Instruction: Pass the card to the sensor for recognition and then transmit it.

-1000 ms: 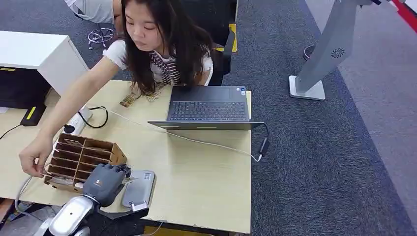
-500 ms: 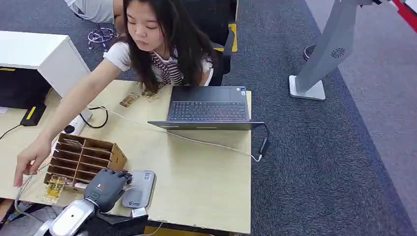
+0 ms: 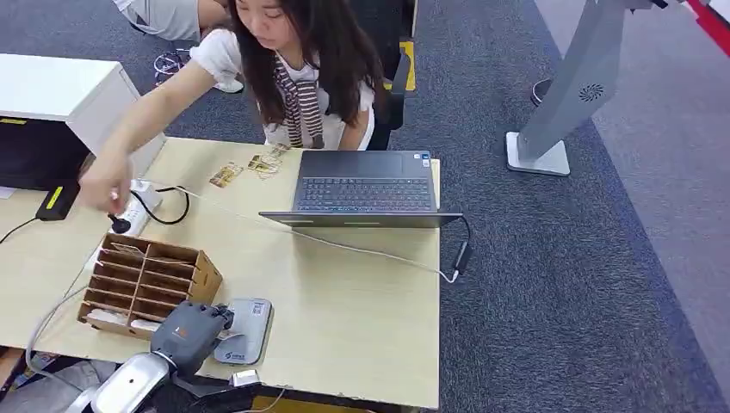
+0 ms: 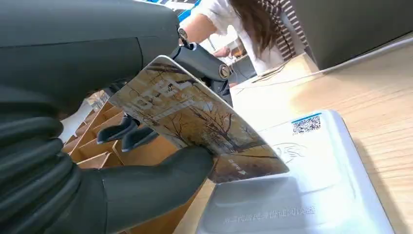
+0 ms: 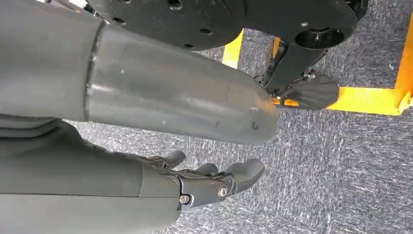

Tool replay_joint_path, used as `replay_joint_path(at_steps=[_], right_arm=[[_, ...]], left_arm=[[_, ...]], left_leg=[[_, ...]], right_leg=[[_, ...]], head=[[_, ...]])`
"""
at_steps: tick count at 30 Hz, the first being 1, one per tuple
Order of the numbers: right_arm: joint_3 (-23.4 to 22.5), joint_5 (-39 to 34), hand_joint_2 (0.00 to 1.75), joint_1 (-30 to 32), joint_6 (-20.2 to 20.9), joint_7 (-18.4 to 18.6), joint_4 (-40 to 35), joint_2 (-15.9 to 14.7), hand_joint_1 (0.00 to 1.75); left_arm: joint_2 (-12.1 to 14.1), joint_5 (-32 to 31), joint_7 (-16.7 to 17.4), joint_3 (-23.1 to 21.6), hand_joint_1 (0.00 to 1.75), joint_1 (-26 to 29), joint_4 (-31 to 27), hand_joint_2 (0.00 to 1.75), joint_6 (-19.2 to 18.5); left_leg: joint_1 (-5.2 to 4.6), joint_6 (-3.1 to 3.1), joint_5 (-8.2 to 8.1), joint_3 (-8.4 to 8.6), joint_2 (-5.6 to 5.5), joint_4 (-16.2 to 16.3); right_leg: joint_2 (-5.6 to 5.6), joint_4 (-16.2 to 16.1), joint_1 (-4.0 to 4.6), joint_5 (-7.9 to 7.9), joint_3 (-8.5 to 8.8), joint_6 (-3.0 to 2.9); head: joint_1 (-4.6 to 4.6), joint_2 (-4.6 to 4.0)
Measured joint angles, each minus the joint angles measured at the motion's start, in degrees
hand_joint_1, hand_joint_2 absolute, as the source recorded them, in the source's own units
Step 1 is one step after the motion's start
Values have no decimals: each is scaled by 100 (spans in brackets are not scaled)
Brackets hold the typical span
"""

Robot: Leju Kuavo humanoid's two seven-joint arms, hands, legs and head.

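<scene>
My left hand (image 3: 189, 331) is at the near edge of the table and pinches a printed card (image 4: 195, 122) between thumb and fingers. The card hovers tilted over the near end of the grey card sensor (image 3: 245, 327), a flat pad with a QR sticker (image 4: 307, 124). I cannot tell whether the card touches the pad. In the head view the hand hides part of the card. My right hand (image 5: 209, 183) hangs beside my body above grey carpet, its fingers apart and nothing in them.
A brown cardboard divider box (image 3: 146, 280) stands just left of the sensor. A person's arm (image 3: 142, 138) reaches to the power strip (image 3: 138, 211) at the table's far left. An open laptop (image 3: 363, 189) and its cable (image 3: 379, 254) lie beyond. Loose cards (image 3: 250, 168) lie near the person.
The person's hand has drawn back from the front of the divider box up to the power strip. My left hand has slid a little toward the sensor's near end.
</scene>
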Motion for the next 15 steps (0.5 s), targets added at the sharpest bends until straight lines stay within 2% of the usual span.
replay_joint_path(at_steps=[10, 12, 15], right_arm=[[0, 81, 0, -1, 44, -29, 2, 24, 0], [0, 83, 0, 0, 42, -40, 0, 31, 0], [-11, 76, 0, 0, 31, -55, 2, 44, 0]], left_arm=[[42, 13, 74, -87, 175, -14, 15, 175, 1], [22, -2, 76, -87, 175, -9, 15, 175, 324], [-224, -74, 59, -87, 175, -42, -96, 175, 1265]], left_leg=[[0, 0, 0, 4, 0, 0], [0, -1, 1, 4, 0, 0], [-1, 2, 4, 1, -3, 0]], right_leg=[[0, 0, 0, 0, 2, 0], [0, 0, 0, 1, 0, 0], [-3, -1, -1, 4, 1, 4]], head=[[0, 0], [-2, 0], [0, 0]])
